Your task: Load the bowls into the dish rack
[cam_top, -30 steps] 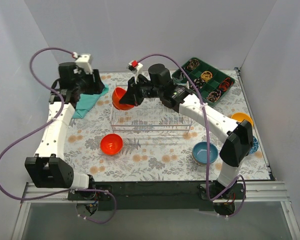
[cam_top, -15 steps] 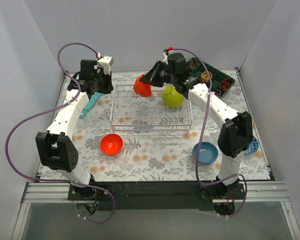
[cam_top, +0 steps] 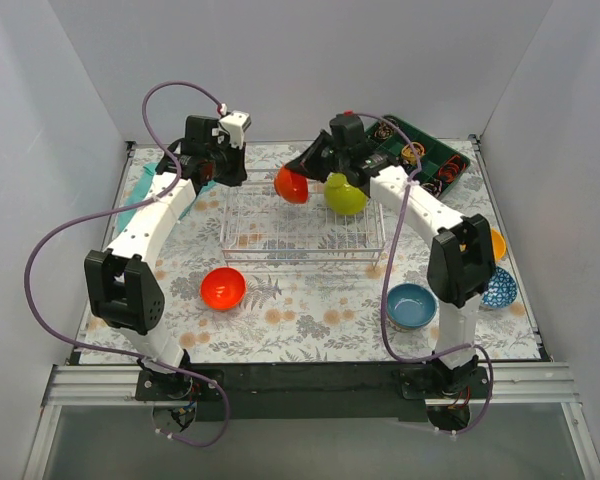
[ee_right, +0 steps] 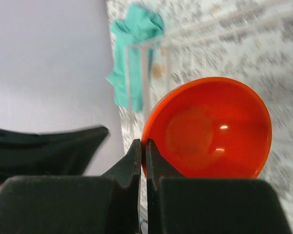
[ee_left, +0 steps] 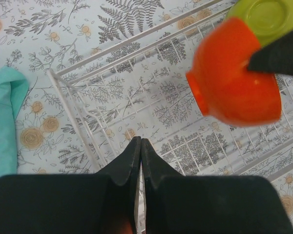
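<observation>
We grasp the orange bowl (cam_top: 292, 185) with the right gripper (ee_right: 142, 146) above the dish rack (cam_top: 280, 238) toward the worktop's far edge, where a lime bowl (cam_top: 346, 195) seems loaded, while the left gripper (ee_left: 140, 146) is clenched empty and other bowls (cam_top: 223, 288) wait outside.

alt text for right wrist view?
The right gripper pinches the rim of an orange bowl, its inside facing the camera. Behind, blurred: a corner of the wire dish rack and a teal cloth.
</observation>
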Action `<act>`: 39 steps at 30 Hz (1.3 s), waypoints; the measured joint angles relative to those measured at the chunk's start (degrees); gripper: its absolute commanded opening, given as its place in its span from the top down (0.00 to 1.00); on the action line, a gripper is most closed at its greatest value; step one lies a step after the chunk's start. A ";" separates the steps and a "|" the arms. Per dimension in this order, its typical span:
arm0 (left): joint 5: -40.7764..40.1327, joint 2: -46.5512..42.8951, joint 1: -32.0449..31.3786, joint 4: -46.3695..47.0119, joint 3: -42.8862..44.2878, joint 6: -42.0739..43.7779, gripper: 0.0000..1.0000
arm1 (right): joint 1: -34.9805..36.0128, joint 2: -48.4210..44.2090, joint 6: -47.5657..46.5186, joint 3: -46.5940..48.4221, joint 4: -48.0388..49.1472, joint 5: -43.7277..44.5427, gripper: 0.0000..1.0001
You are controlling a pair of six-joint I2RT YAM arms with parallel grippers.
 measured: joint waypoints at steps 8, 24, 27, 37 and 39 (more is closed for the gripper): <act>-0.31 1.33 -2.51 0.15 0.57 0.26 1.00 | -1.92 -11.63 0.94 -31.12 17.68 -11.37 0.99; -1.73 3.21 -8.31 -0.26 -0.44 1.16 1.00 | -2.29 -9.84 8.85 -40.15 52.50 -23.26 0.99; -2.10 3.28 -8.48 -0.70 -0.96 1.20 1.00 | -2.43 -7.89 9.99 -41.42 54.03 -23.28 0.99; -3.48 3.67 -8.55 -1.51 -2.71 1.57 1.00 | -5.33 -5.53 10.93 -43.47 56.28 -23.17 0.99; -3.37 3.74 -8.55 -1.70 -3.48 1.68 1.00 | -6.08 -5.51 10.91 -44.41 56.81 -23.02 0.99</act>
